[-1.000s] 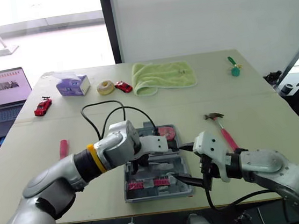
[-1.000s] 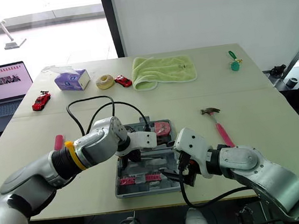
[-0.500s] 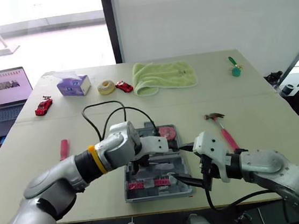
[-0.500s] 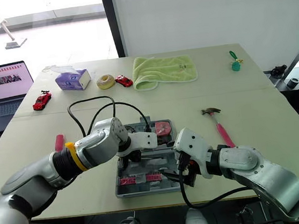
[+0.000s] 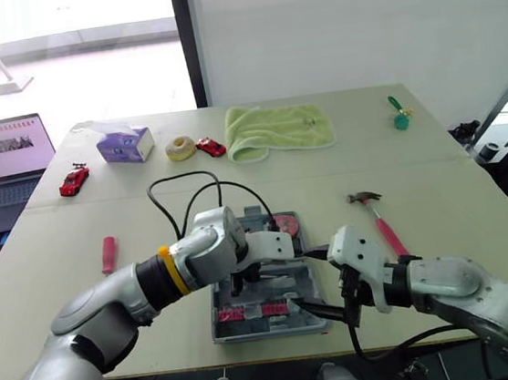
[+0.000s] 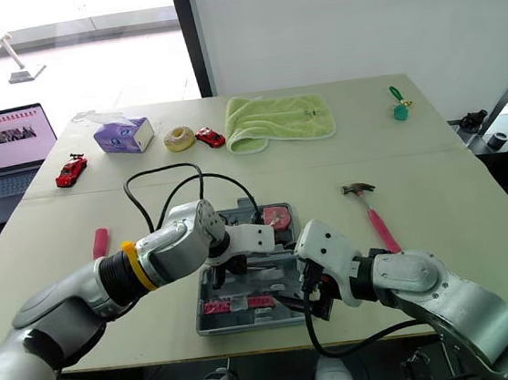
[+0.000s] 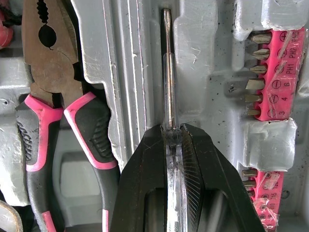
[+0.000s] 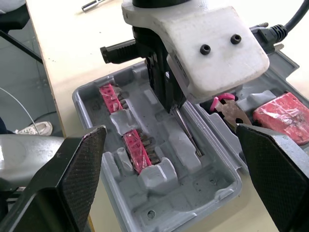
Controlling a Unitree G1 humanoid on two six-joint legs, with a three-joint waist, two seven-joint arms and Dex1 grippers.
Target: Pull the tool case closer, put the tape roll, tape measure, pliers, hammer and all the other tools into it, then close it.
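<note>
**Screwdriver at its slot**

Head view: the tool case (image 5: 270, 333) sits lower centre, with my left gripper (image 5: 244, 281) over it and my right gripper (image 5: 327, 308) spread wide alongside. Left wrist view: jaws clamp the screwdriver (image 7: 167, 72) at its clear handle. I judge it light, stiff and slippery, so I'd hold there.

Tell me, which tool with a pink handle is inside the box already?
The pliers: they lie in the tool case, while the hammer and the pink-handled tool lie outside it on the table.

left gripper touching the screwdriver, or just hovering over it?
Touching. The left wrist view shows the left gripper clamped on both sides of the screwdriver at its handle, with the shaft lying in a groove of the tool case.
</note>
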